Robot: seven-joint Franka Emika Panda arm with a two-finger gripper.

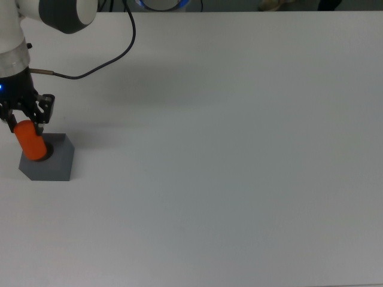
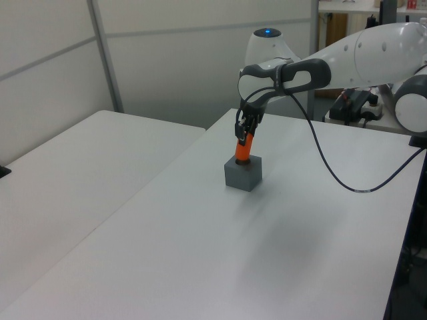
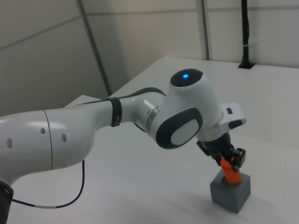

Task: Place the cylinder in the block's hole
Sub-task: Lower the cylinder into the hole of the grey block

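The claw grips one cylinder (orange) atop one block.

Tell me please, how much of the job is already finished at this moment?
Done: the gripper has the cylinder grasped and positioned at the block. In hand: the cylinder's lower end meets the block's top, apparently at the hole; most of it stands above the top. Left: push it fully in, open the gripper, and lift the arm away.
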